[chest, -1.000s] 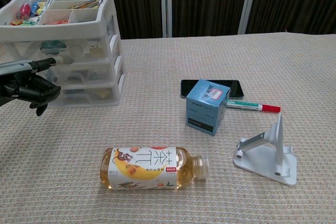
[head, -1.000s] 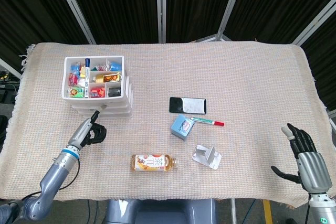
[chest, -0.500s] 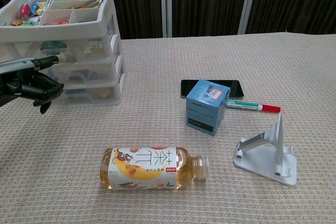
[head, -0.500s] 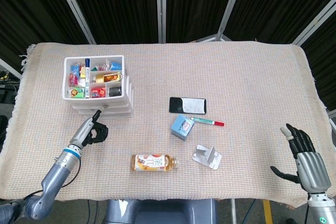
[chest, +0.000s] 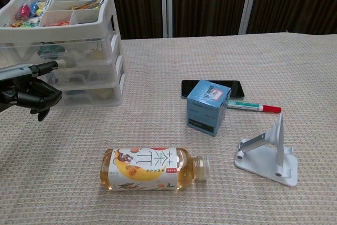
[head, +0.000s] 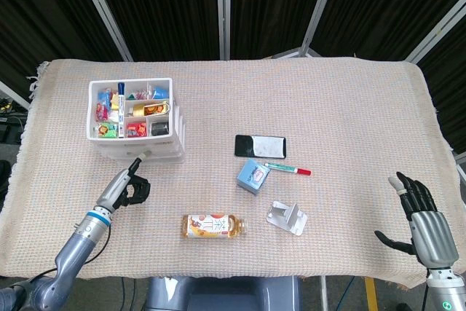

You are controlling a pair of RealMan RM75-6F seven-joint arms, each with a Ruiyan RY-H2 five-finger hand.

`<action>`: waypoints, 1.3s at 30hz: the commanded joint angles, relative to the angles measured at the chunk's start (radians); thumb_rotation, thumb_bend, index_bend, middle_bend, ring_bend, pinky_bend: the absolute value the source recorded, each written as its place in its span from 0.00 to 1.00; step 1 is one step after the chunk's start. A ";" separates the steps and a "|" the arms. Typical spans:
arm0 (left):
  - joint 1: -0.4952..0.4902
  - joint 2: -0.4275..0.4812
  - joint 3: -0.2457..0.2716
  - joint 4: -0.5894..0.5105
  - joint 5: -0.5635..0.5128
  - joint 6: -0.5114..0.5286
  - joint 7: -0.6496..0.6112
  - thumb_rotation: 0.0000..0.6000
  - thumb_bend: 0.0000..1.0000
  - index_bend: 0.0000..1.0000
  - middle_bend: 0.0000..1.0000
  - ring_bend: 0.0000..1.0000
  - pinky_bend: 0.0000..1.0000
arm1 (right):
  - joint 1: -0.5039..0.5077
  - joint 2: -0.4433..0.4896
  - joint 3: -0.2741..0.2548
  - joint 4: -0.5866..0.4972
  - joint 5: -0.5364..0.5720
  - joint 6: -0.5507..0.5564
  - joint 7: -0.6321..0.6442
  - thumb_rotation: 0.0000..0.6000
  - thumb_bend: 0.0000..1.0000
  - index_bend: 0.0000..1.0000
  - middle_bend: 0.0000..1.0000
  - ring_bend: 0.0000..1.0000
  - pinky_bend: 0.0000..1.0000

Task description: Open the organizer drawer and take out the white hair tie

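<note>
Open cloth before organizer (chest: pixel 79 51) drawers, bottle (chest: pixel 152 168) nearer — well apart

- I'm seeing my left hand (head: pixel 128 186) showing black fingers, a silver-grey back, a blue wrist ring and a grey forearm.
- My right hand (head: pixel 421 213) is showing black fingers over a silver-grey palm casing.

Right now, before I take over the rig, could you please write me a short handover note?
Left robot hand: one finger stretched out at the front of the organizer, the rest curled in, holding nothing.
Right robot hand: open, idle at the table's near right edge.
Done: the left hand is lined up at the drawer fronts; whether a drawer has started to slide out cannot be told.
Left: open the drawer, find and lift out the white hair tie, which I cannot make out.
</note>
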 commanded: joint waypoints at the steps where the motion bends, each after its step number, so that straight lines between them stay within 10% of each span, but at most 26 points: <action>1: 0.008 0.005 0.015 -0.005 0.017 0.009 -0.001 1.00 0.65 0.06 0.80 0.79 0.65 | 0.000 0.000 0.000 0.000 0.000 0.001 0.000 1.00 0.01 0.00 0.00 0.00 0.00; 14: 0.071 0.035 0.074 -0.028 0.138 0.144 0.018 1.00 0.65 0.08 0.80 0.79 0.65 | -0.002 0.004 0.004 0.000 0.005 0.005 0.011 1.00 0.01 0.00 0.00 0.00 0.00; 22: 0.153 0.038 0.066 -0.059 0.229 0.403 0.342 1.00 0.65 0.06 0.80 0.79 0.65 | -0.002 0.000 0.001 -0.002 -0.004 0.005 0.000 1.00 0.01 0.00 0.00 0.00 0.00; 39: 0.099 0.151 -0.046 -0.280 -0.075 0.338 0.743 1.00 0.65 0.20 0.82 0.81 0.65 | -0.001 -0.002 -0.001 -0.001 -0.001 -0.002 -0.004 1.00 0.01 0.00 0.00 0.00 0.00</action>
